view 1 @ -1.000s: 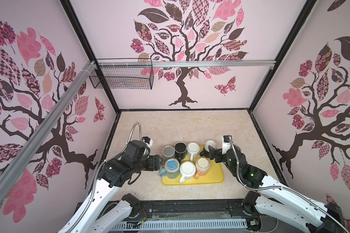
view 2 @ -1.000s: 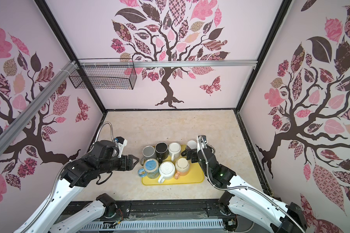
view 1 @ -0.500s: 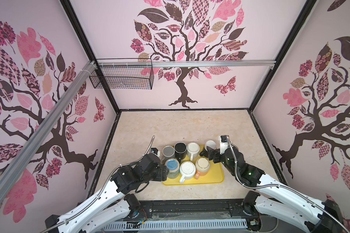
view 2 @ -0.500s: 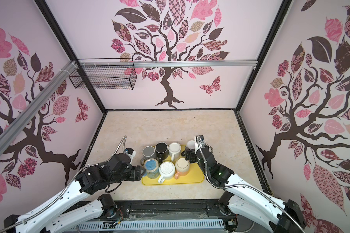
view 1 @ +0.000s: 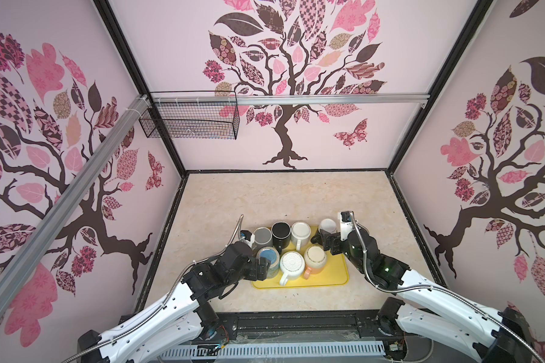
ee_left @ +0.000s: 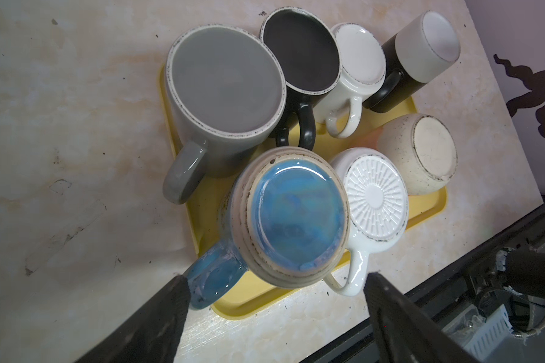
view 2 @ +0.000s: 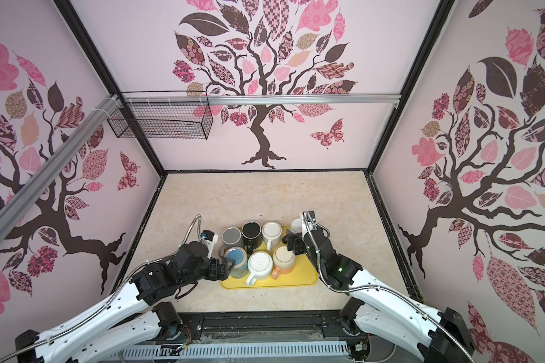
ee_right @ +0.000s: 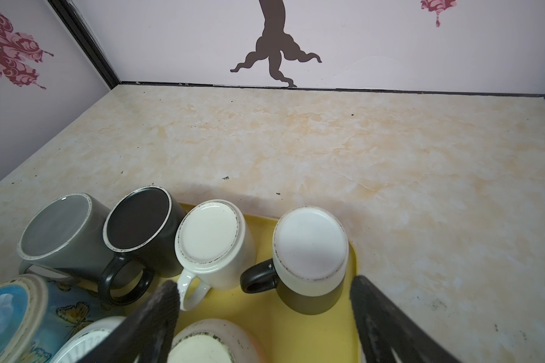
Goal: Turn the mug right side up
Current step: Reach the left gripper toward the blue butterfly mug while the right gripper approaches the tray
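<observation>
I am hovering my left claw (ee_left: 276, 278) wide at the blue mug (ee_left: 296, 217), and my right claw (ee_right: 263, 283) wide at the two-tone mug (ee_right: 310, 245).

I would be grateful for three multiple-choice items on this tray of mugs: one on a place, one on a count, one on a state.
1. Where on the yellow tray is the blue mug?
A) front row, nearest the left arm
B) back row, far right
C) off it, on the table
2. How many mugs does the tray hold?
A) five
B) seven
C) nine
3. How do the mugs stand?
A) right side up
B) on their sides
C) bottom up
Answers: 1 A, it stands front left in both top views; 2 B, four behind and three in front; 3 C, every base faces up.
</observation>
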`<action>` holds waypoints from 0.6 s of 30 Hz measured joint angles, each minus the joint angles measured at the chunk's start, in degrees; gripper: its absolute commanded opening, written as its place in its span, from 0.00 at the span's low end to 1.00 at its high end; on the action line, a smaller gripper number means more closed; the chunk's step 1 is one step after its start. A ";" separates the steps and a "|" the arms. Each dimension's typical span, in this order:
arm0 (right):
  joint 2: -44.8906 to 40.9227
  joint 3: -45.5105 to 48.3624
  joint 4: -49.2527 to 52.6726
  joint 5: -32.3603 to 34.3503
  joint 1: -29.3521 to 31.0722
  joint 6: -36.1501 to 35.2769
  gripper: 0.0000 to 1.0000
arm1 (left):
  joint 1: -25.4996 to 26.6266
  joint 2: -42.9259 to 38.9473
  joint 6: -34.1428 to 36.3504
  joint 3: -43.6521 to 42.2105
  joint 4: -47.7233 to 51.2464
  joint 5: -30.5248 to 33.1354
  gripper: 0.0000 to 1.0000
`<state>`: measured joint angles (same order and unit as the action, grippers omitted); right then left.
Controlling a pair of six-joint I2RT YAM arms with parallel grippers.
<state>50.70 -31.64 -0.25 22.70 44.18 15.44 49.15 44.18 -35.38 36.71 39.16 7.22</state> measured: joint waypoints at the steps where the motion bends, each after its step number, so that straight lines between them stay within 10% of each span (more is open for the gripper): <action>1: 0.00 0.00 -0.02 0.00 0.00 0.00 0.88 | 0.00 0.07 0.04 -0.17 -0.28 0.00 0.90; 18: -0.04 0.00 -0.04 -0.02 0.00 0.02 0.88 | 0.00 3.15 -0.44 -2.40 -4.61 -0.26 0.88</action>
<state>50.65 -31.64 -0.30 22.68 44.18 15.46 49.15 47.33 -35.81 34.30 34.54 6.96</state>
